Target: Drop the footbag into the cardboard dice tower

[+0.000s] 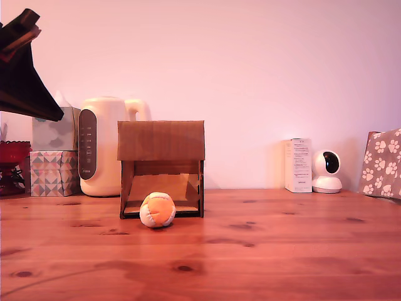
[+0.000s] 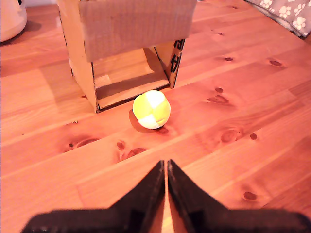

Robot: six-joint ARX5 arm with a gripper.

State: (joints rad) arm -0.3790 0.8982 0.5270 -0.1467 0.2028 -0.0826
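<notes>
The footbag lies on the wooden table, right in front of the lower opening of the cardboard dice tower. In the wrist view the footbag shows yellow and white panels, just outside the tower and its sloped ramp. My gripper hangs above the bare table on the near side of the ball. Its two black fingers are pressed together with nothing between them. A dark part of the arm shows high at the exterior view's left.
A cream kettle and patterned tissue boxes stand behind the tower at the exterior view's left. A white carton, a small camera and a paw-print bag sit at the back right.
</notes>
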